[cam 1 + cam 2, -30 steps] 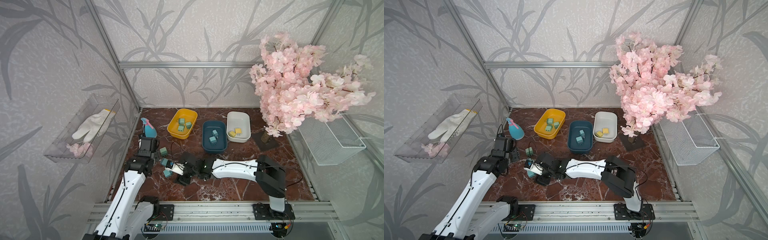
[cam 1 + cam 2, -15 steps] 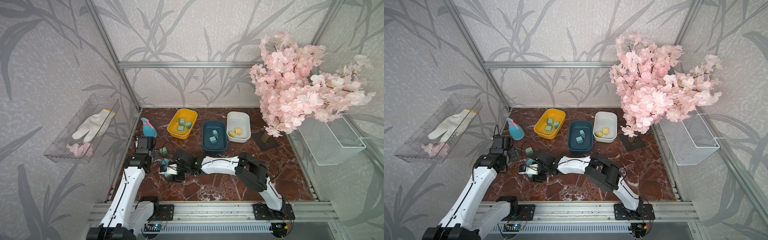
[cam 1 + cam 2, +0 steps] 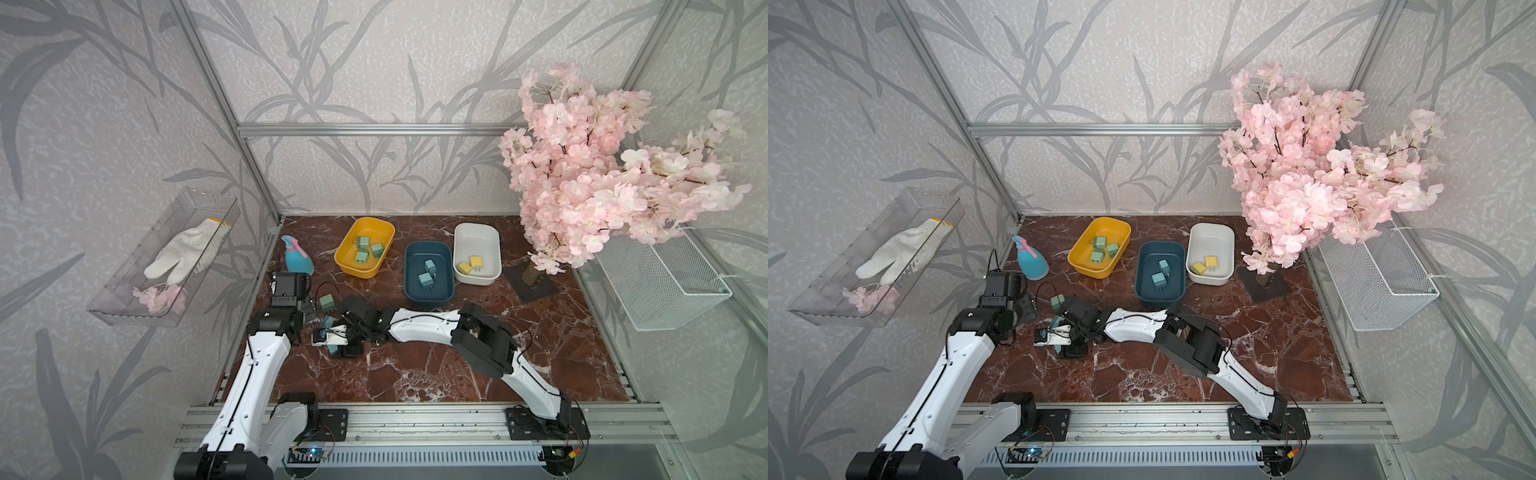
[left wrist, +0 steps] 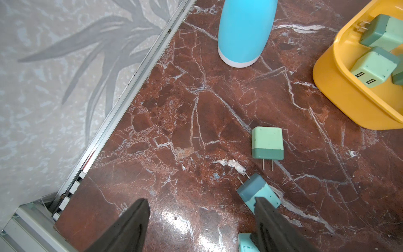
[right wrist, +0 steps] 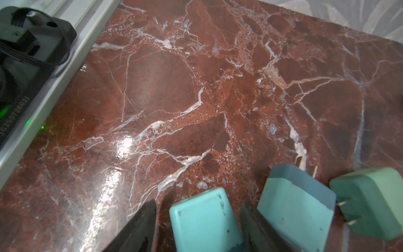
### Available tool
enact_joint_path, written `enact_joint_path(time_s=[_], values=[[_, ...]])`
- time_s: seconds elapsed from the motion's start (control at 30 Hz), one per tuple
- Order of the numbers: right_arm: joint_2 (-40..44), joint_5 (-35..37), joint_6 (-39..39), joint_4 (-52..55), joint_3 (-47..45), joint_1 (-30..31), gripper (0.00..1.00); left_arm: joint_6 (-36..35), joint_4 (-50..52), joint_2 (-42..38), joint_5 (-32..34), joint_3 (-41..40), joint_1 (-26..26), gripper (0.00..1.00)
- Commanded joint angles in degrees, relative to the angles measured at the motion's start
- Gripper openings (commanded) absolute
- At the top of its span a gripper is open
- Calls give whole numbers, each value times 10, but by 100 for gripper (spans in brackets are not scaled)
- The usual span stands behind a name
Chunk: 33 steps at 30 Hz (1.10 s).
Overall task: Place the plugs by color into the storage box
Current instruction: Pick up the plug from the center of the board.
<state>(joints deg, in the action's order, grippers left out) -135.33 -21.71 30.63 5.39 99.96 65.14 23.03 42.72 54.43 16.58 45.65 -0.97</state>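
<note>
Mid-grasp, the right gripper [image 5: 198, 205] straddles a teal-blue plug [image 5: 205, 224] on the marble table [image 5: 174, 87], jaws narrow but not yet clamped, the left gripper [image 4: 200, 218] gaping empty nearby; next it should pinch squarely and carry to the dark-blue bin [image 3: 428, 245].
</note>
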Motion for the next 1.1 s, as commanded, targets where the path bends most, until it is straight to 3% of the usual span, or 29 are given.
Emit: enact_joint_path(time_s=[0.0,0.17,0.27,0.6,0.8,1.07], values=[[-10,-26,7,32,20,-5,61,5,-6,-8,0,-5,-1,79],[-2,-24,7,45,5,-5,56,4,-7,-11,-2,-5,1,79],[4,-2,7,34,-12,-6,61,4,-9,-12,-8,-6,2,79],[-24,18,1,47,19,-4,64,3,-13,-10,-20,-7,5,79],[-13,27,5,41,5,-4,56,0,-14,-9,-24,-7,7,79],[54,49,-15,-22,-81,-4,45,-3,-15,-16,-21,-7,7,79]])
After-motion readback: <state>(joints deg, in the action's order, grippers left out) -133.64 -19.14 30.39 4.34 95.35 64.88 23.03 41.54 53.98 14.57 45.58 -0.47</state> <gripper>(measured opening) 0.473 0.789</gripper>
